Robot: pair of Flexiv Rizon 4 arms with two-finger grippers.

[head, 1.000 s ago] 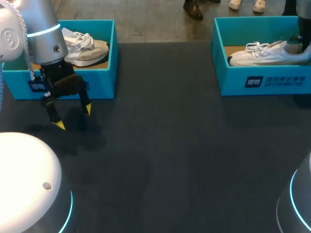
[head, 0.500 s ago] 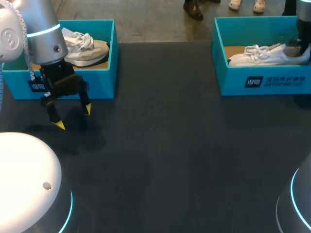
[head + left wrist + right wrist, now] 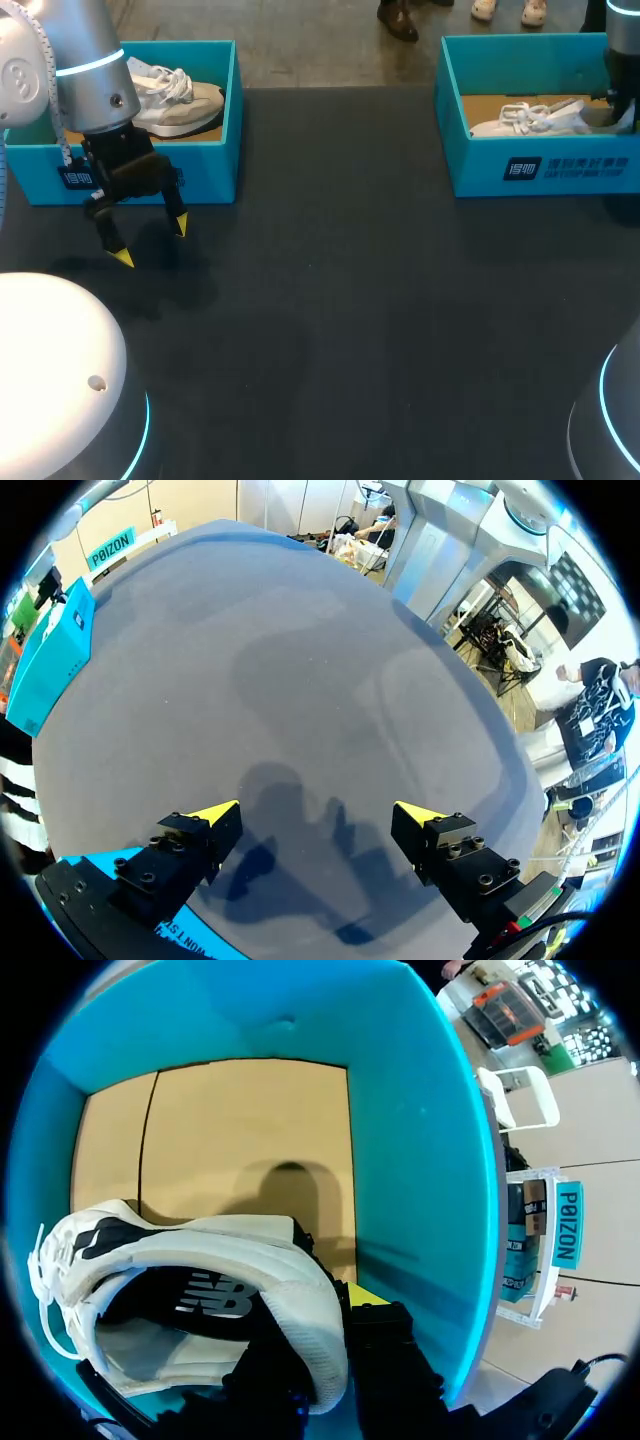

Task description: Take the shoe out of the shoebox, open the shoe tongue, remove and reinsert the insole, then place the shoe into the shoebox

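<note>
Where the shoe lies: the white shoe (image 3: 525,120) (image 3: 200,1250) is inside the right box (image 3: 480,170) (image 3: 420,1160), over its tan floor, with the laces toward the middle of the tabletop (image 3: 350,300) and the heel at the right arm's side.
Hidden on the shoe: the box's front wall cuts off its sole in the head view; in the right wrist view the lace end runs out at the dark rim, and shadow hides much of the inside.
Right end effector (image 3: 320,1320): closed on the shoe's heel wall, one finger inside the opening and one outside. Only one yellow tip shows; the other is buried in the shoe.
Right arm (image 3: 622,50): comes down into the box at the picture's edge, mostly cut off.
Left end effector (image 3: 152,243) (image 3: 318,813): open, fingers wide apart, hanging above bare tabletop just in front of the left box (image 3: 205,170).
Left box: holds a second shoe (image 3: 180,100), its heel end hidden behind the left arm.
</note>
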